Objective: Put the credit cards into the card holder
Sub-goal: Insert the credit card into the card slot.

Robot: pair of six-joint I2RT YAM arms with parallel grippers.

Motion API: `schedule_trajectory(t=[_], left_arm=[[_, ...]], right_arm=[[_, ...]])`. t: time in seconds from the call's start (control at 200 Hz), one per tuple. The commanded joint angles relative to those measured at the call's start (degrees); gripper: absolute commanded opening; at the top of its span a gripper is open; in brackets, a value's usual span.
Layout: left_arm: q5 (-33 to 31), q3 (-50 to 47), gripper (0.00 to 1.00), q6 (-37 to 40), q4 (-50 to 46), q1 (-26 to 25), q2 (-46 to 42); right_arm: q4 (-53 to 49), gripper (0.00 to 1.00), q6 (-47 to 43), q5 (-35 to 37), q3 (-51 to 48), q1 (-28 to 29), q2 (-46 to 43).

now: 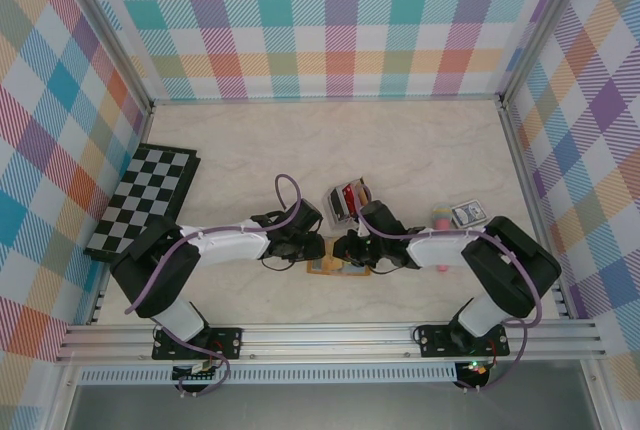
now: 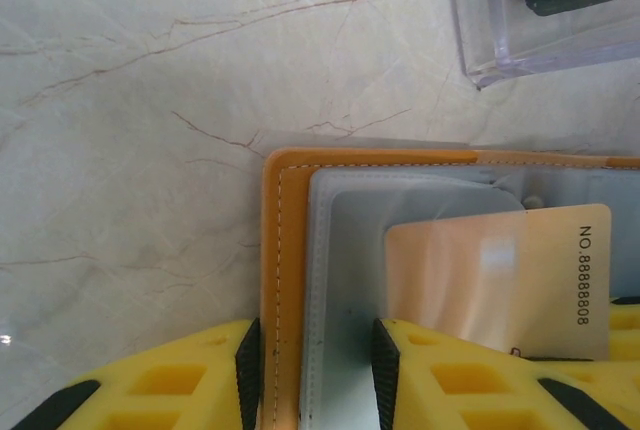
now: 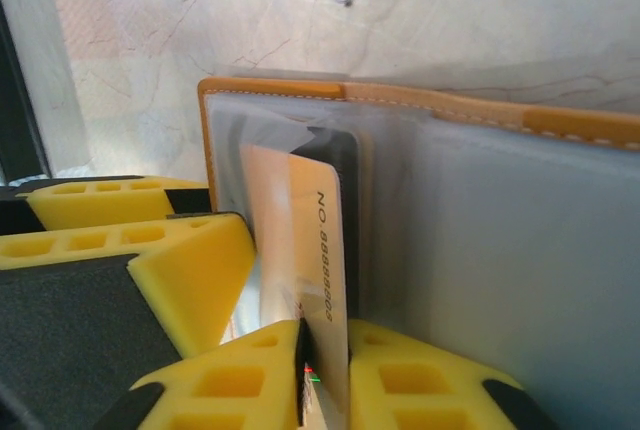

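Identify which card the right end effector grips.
The gold card marked NO.88888808, at the card holder; the other cards stand in the clear box.

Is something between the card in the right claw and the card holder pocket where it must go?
Nothing visible blocks it. The right claw pinches the gold card, whose front edge meets the clear pocket of the card holder. A dark card sits in that pocket. The left claw straddles the holder's orange edge, off the path.

Card holder (image 2: 285,280): right and lower portions cut off by frame edges; from above, largely covered by both arms. Card (image 2: 500,270): lower edge behind finger (image 2: 450,380) of left tool (image 2: 313,375). Clear case (image 2: 480,10): cropped at top.
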Motion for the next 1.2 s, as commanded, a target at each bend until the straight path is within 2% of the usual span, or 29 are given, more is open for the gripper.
schedule_trajectory(t=[0.0,0.105,0.32,0.46,0.805,1.195], left_arm=[[2.2,-1.6,0.35,-0.6,1.5,-0.5,1.2],[2.2,-1.6,0.35,-0.5,1.6,-0.5,1.3],[2.6,-1.7,0.35,-0.7,2.1,-0.5,1.4],[2.4,-2.0,0.35,-0.8,1.9,-0.5,1.2],[2.7,-2.6,0.33,-1.5,2.7,-0.5,1.0],[2.9,-2.4,0.33,-1.5,3.1,-0.5,1.3]], right_arm=[[-5.7,0.22,-1.4,2.4,-0.5,0.3,-2.7],[-6.0,0.21,-1.5,1.8,-1.4,0.3,-4.4],[-3.7,0.06,-1.2,0.8,-1.1,0.3,-3.0],[-2.1,0.02,1.6,5.3,-2.2,0.3,-2.8],[0.4,0.02,3.4,10.1,-6.0,0.2,-5.0],[5.2,0.05,2.3,3.7,-1.9,1.3,1.5]])
